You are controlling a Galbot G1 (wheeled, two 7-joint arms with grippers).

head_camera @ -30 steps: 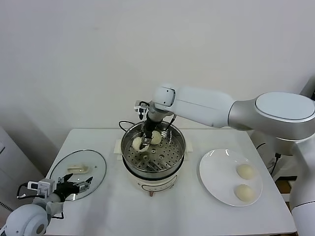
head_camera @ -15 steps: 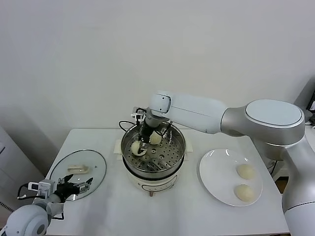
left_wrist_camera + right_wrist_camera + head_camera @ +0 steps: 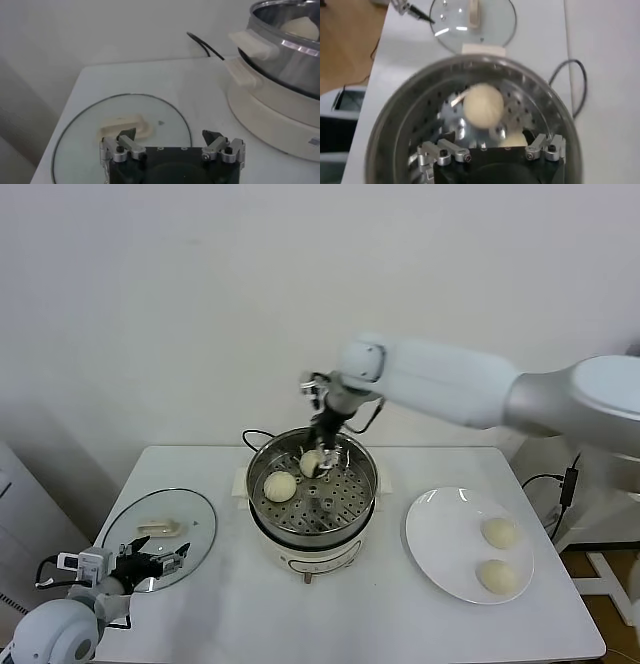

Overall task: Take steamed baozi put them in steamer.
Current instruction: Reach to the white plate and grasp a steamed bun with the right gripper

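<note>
The steamer [image 3: 312, 502] stands mid-table with two baozi [image 3: 280, 486] on its perforated tray, one toward the lid side and one toward the back wall; the right gripper [image 3: 327, 452] hangs just above the steamer's back rim with its jaws spread wide and nothing between them. Two more baozi [image 3: 498, 533] lie on the plate [image 3: 432, 539] to the right of the steamer. Left of the steamer, the left gripper [image 3: 150, 564] rests open and empty over the near edge of the glass lid [image 3: 190, 524].
</note>
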